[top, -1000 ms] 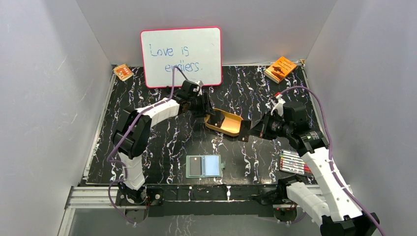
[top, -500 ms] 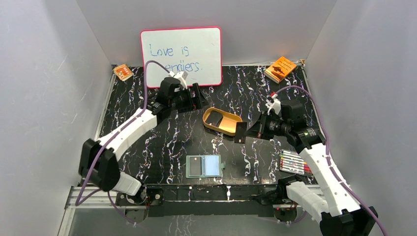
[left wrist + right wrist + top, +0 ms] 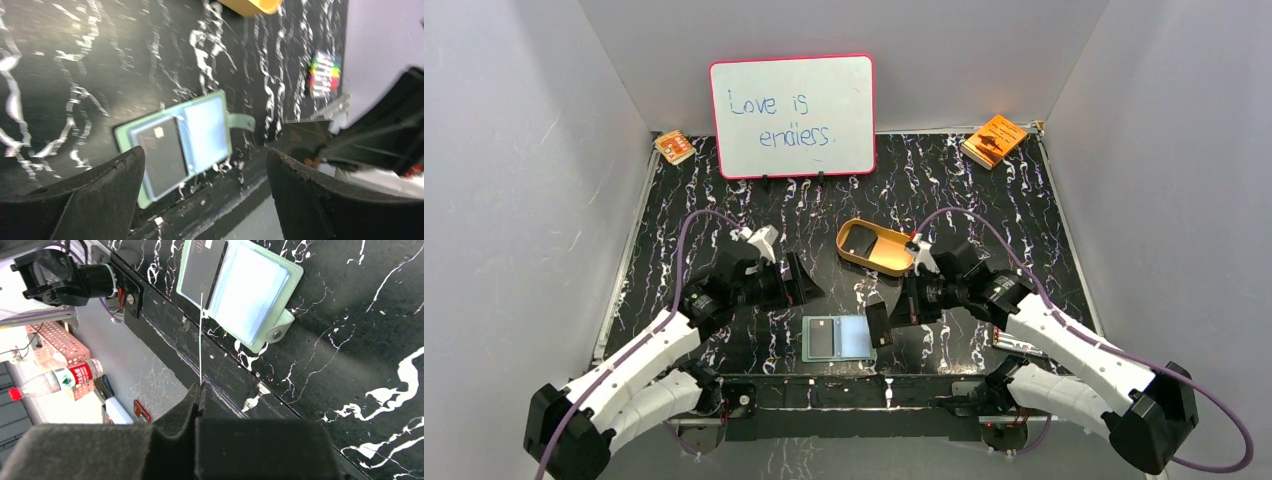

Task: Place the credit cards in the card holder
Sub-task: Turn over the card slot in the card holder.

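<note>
The sage-green card holder [image 3: 854, 339] lies open near the table's front edge, with one dark credit card [image 3: 822, 338] on its left half. It also shows in the left wrist view [image 3: 207, 125] and the right wrist view [image 3: 250, 290]. My right gripper [image 3: 892, 308] is shut on a second dark card [image 3: 877, 320], held upright just above the holder's right edge; in the right wrist view this card [image 3: 201, 340] is edge-on. My left gripper [image 3: 802, 285] is open and empty, above and left of the holder. Another dark card [image 3: 860, 240] lies in the gold tray [image 3: 894, 262].
A whiteboard [image 3: 792, 115] stands at the back. Orange booklets lie at the back left [image 3: 674, 147] and back right [image 3: 994, 140]. A pack of markers [image 3: 1016, 335] lies at the front right, under my right arm.
My left arm has drawn back from the tray to the near left of the holder. My right gripper has carried its card from beside the tray down to the holder's right edge.
</note>
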